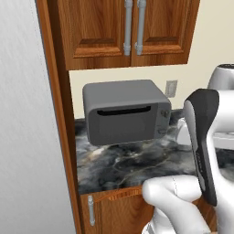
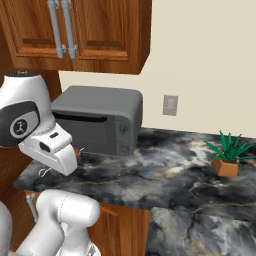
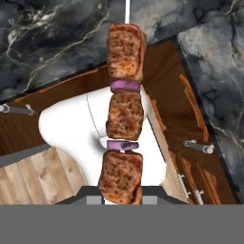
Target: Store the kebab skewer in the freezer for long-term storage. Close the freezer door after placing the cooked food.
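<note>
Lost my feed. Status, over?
Pincer shut on kebab skewer, lifted above counter. Toaster oven nearby. Freezer unseen.

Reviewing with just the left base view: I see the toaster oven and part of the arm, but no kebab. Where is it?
Observer: In the hand view the kebab skewer rises straight from the jaws, held clear of the counter.
Operator: What lies behind it in that view?
Observer: Wooden cabinet fronts and plank floor, and the marble top.
Operator: Anything else on the counter off to my right?
Observer: The right base view shows a small potted plant standing well apart from the toaster oven.
</note>
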Controlling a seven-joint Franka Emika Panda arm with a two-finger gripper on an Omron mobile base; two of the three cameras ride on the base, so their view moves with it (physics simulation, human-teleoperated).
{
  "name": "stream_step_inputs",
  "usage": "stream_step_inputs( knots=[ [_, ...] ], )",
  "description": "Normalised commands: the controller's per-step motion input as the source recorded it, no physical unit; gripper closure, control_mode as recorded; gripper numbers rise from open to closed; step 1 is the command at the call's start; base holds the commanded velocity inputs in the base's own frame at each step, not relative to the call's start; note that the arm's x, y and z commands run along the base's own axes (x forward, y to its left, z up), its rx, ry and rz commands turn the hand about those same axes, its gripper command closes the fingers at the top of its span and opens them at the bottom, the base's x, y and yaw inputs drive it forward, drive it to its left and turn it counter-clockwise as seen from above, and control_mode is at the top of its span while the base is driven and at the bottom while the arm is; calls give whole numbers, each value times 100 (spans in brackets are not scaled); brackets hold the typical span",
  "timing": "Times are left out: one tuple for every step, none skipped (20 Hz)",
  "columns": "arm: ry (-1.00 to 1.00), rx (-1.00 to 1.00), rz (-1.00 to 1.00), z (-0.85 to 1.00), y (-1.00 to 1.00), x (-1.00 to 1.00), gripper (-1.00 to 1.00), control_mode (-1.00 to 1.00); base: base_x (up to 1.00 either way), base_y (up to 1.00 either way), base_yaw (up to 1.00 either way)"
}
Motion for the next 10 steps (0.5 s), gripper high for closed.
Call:
stream_step_inputs(
  knots=[
    [0, 0, 0, 0, 1, -11, 100, -100, 0, 0, 0],
    [-9, 0, 0, 0, 8, -22, 100, -100, 0, 0, 0],
    [-9, 0, 0, 0, 7, -25, 100, -100, 0, 0, 0],
    [-13, 0, 0, -1, 5, -30, 100, -100, 0, 0, 0],
    [-14, 0, 0, -3, 0, -35, 100, -100, 0, 0, 0],
    [-15, 0, 0, -6, 0, -38, 100, -100, 0, 0, 0],
    [-13, 0, 0, -8, 1, -38, 100, -100, 0, 0, 0],
    [-14, 0, 0, -6, 0, -44, 100, -100, 0, 0, 0],
    [-8, 0, 0, 0, 11, -28, 100, -100, 0, 0, 0],
    [0, 0, 0, 0, 0, -3, 100, -100, 0, 0, 0]
  ],
)
